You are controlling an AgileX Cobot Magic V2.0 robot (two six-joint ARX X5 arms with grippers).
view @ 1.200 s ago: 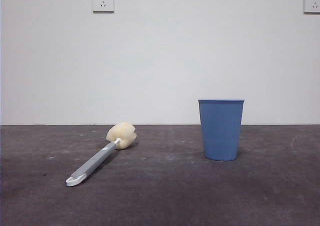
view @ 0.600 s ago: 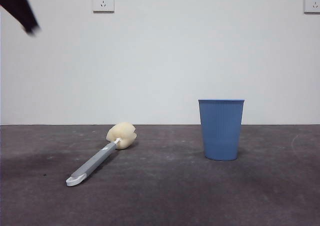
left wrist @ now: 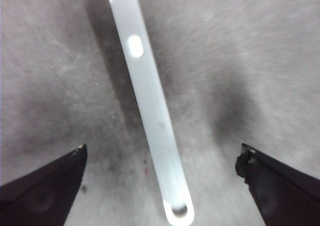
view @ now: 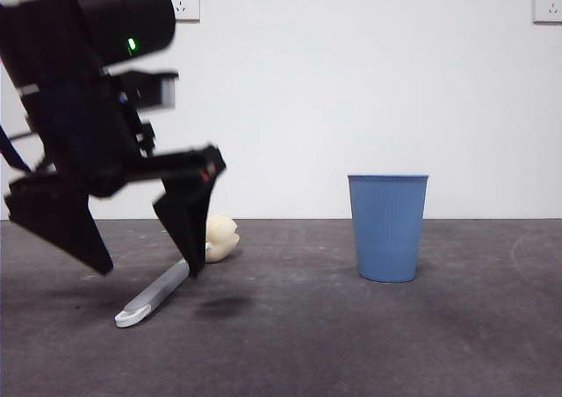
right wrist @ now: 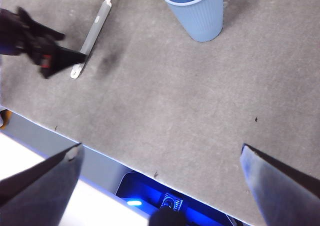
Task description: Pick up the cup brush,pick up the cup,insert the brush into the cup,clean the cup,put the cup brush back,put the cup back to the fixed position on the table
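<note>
Half a second ago only a black tip showed at the top left corner of the front view; now the left end effector (view: 145, 270) has come down large and dark over the cup brush (view: 158, 293), its two jaws spread wide apart, one on each side of the grey handle. Its wrist view shows the handle (left wrist: 150, 106) lying between the jaws, which do not touch it. Neither brush nor cup has shifted. The brush lies flat on the surface (view: 351, 344), white tip toward the camera, cream-yellow sponge head (view: 219, 237) partly hidden behind one jaw. The cup (view: 387, 227) stands upright well to the brush's right, mouth up. The right end effector (right wrist: 160, 186) hangs high above the surface's near edge, jaws wide apart and holding nothing. Two white wall sockets (view: 183, 0) sit on the wall behind; no writing on them, or on brush or cup, can be read.
</note>
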